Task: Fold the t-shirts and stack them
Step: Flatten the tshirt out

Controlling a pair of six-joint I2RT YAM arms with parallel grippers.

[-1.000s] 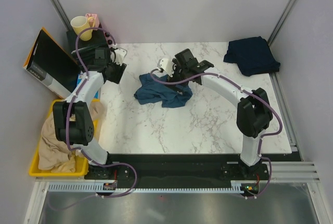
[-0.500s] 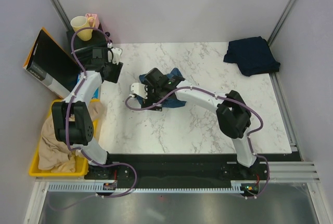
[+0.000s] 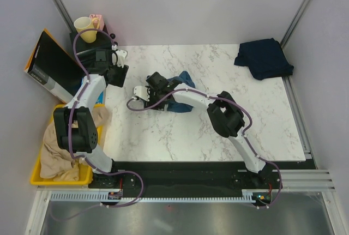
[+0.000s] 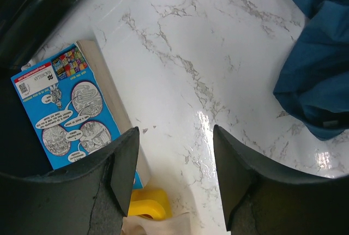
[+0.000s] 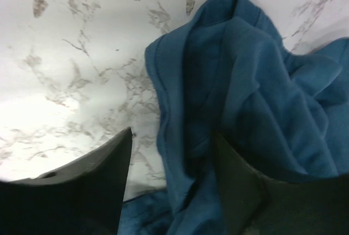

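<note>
The steel-blue t-shirt [image 3: 183, 78] lies crumpled at the table's middle, partly hidden under my right arm. In the right wrist view its folded edge [image 5: 240, 82] runs between the fingers. My right gripper [image 3: 158, 97] [image 5: 172, 137] is open, low over the shirt's left edge, with cloth between the jaws but not clamped. The navy t-shirt [image 3: 264, 58] lies folded at the back right corner. My left gripper [image 3: 119, 76] [image 4: 174, 137] is open and empty above bare marble near the table's left edge. The blue shirt [image 4: 322, 66] shows at the right of the left wrist view.
A yellow bin [image 3: 38, 176] [image 4: 144, 202] with beige cloth [image 3: 60, 148] stands off the table's left edge. A blue-covered book [image 4: 65, 109] lies beside it. A black and orange box [image 3: 52, 63] and a yellow cup [image 3: 83, 26] stand at the back left.
My right arm has swung from behind the blue shirt round to its left side and come down low over its edge. The shirt has hardly changed. My left arm has hardly moved.
</note>
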